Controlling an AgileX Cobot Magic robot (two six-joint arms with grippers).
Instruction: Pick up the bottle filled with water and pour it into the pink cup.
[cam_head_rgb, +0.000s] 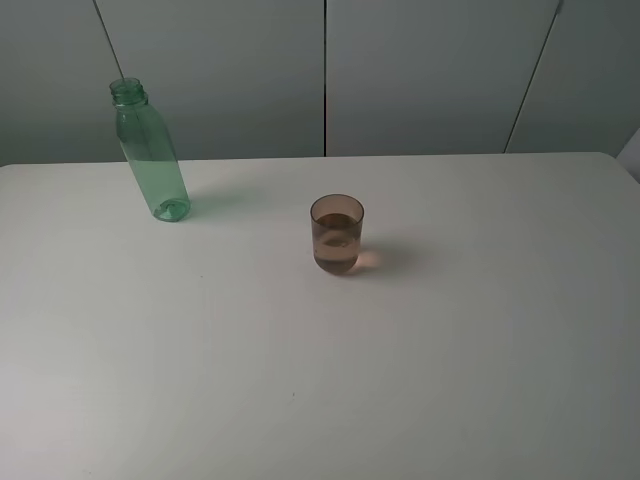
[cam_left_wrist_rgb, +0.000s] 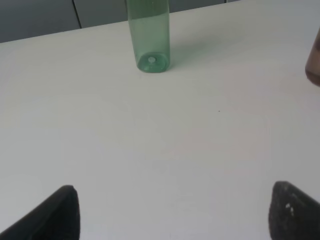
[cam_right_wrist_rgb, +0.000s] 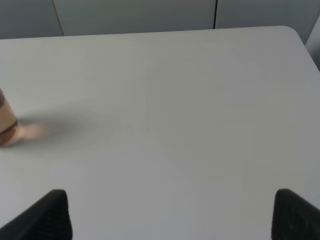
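The green transparent bottle (cam_head_rgb: 150, 155) stands upright, uncapped, at the back left of the white table (cam_head_rgb: 450, 350). The pink cup (cam_head_rgb: 337, 234) stands near the table's middle and holds some liquid. Neither gripper shows in the exterior high view. In the left wrist view the bottle's lower part (cam_left_wrist_rgb: 149, 37) is ahead, and the cup's edge (cam_left_wrist_rgb: 314, 60) is at the side. My left gripper (cam_left_wrist_rgb: 172, 215) is open and empty, well short of the bottle. My right gripper (cam_right_wrist_rgb: 170, 215) is open and empty, with the cup's edge (cam_right_wrist_rgb: 6, 120) off to one side.
Grey wall panels (cam_head_rgb: 420, 70) stand behind the table's back edge. The table's right back corner (cam_head_rgb: 610, 160) is rounded. Nothing else stands on the table.
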